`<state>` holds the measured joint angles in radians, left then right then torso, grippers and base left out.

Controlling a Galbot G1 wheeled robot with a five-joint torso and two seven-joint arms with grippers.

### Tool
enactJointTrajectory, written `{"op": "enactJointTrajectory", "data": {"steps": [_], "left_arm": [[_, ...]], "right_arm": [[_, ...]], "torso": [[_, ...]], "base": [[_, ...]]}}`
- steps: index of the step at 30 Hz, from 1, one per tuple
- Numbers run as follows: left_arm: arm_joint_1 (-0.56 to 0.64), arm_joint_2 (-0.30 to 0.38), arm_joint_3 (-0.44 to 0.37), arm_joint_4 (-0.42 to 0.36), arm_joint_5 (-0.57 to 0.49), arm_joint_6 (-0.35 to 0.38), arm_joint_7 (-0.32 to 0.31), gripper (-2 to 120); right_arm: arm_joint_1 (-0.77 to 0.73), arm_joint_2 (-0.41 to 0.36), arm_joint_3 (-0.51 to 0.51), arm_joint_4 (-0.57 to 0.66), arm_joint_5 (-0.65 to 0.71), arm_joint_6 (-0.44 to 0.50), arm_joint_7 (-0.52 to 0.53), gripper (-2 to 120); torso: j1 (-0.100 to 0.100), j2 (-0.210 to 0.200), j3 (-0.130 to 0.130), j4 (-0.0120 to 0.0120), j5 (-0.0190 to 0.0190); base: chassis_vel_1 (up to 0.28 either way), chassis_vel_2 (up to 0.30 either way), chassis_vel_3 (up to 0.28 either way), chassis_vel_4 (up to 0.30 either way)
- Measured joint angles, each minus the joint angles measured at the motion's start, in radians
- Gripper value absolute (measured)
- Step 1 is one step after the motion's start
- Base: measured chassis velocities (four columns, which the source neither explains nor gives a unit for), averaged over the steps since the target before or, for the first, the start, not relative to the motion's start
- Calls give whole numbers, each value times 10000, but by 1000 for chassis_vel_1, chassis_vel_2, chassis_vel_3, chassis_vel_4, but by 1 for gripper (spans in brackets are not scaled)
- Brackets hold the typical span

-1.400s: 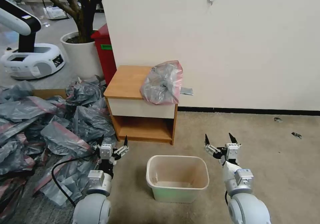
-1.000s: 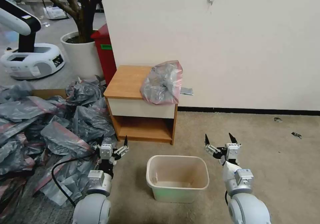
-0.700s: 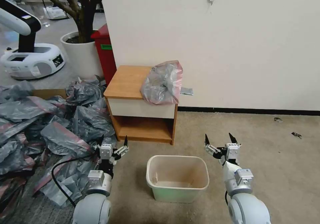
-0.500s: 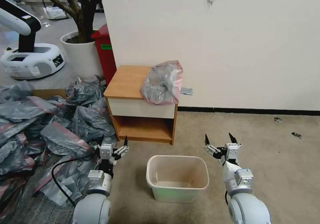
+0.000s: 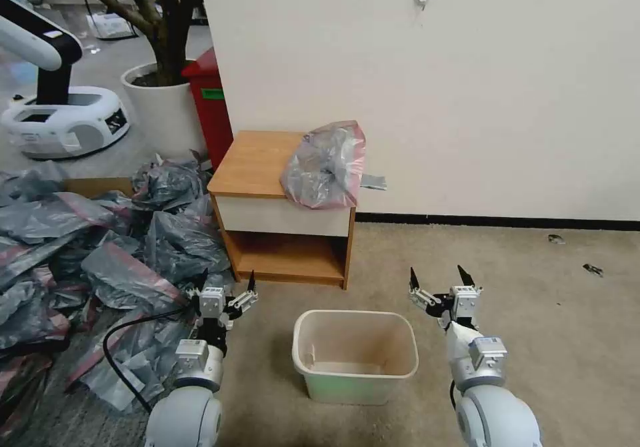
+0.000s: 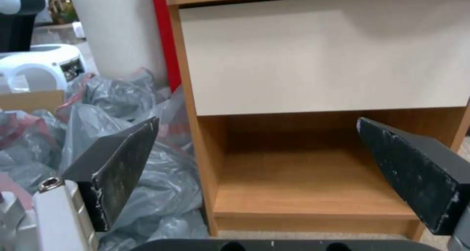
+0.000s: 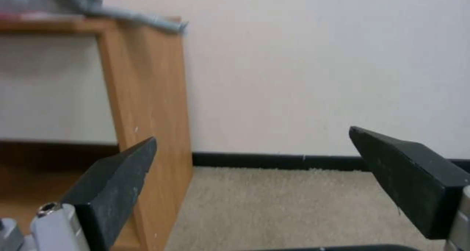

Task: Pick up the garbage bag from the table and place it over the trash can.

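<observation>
My left gripper [image 5: 227, 280] hangs low over the carpet with its jaws spread wide and nothing between them, just left of the trash can [image 5: 355, 354] and in front of the table's [image 5: 257, 160] left front corner. In the left wrist view its two dark fingers [image 6: 117, 170] frame the table's white front panel and the open low shelf beneath it. My right gripper [image 5: 437, 275] hangs at about the same height on the other side of the trash can, jaws equally wide apart and empty. Its wrist view looks past the table's right side panel toward the wall [image 7: 318, 60] and the black skirting.

The trash can stands on the carpet between my two arms, upright, with no liner over its rolled rim.

The garbage bag [image 5: 325, 165] lies crumpled on the right part of the table top, well apart from both grippers. Its pink-red band runs along its upper and right edge, and part of it droops over the table's front edge.

To the left of the table a heap of grey bags [image 5: 100, 247] covers the floor, and a red bin [image 5: 210, 100] stands behind the table's left rear corner.
</observation>
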<state>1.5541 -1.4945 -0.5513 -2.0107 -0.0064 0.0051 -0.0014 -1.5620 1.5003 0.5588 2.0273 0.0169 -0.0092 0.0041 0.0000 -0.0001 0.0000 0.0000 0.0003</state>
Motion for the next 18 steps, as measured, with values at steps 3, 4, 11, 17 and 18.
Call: {"op": "enactJointTrajectory", "data": {"steps": [3,4,11,17,18], "left_arm": [[81,87,-20,-178,-123,116,-54,100],[180,196,-68,-399,-264,252,-138,100],[1097,1186,-442,-2381,-1571,1585,-927,100],[1711,1844,-691,-3692,-2446,2473,-1446,100],[1875,2015,-755,-4035,-2673,2701,-1585,100]], "right_arm": [[-333,10,272,754,478,-287,187,100],[-496,13,404,1111,707,-422,274,100],[-1451,55,1162,3260,2087,-1271,791,100],[-2055,77,1638,4581,2952,-1799,1101,100],[-2193,85,1756,4739,3156,-1923,1181,100]], "torso": [[0,1,0,-2,-8],[0,0,0,-2,-9],[0,1,-1,-1,-3],[0,1,-1,0,-5],[0,1,-2,0,-6]], "base": [[0,0,0,0],[0,0,0,0],[0,0,0,0],[0,0,0,0],[0,0,0,0]]}}
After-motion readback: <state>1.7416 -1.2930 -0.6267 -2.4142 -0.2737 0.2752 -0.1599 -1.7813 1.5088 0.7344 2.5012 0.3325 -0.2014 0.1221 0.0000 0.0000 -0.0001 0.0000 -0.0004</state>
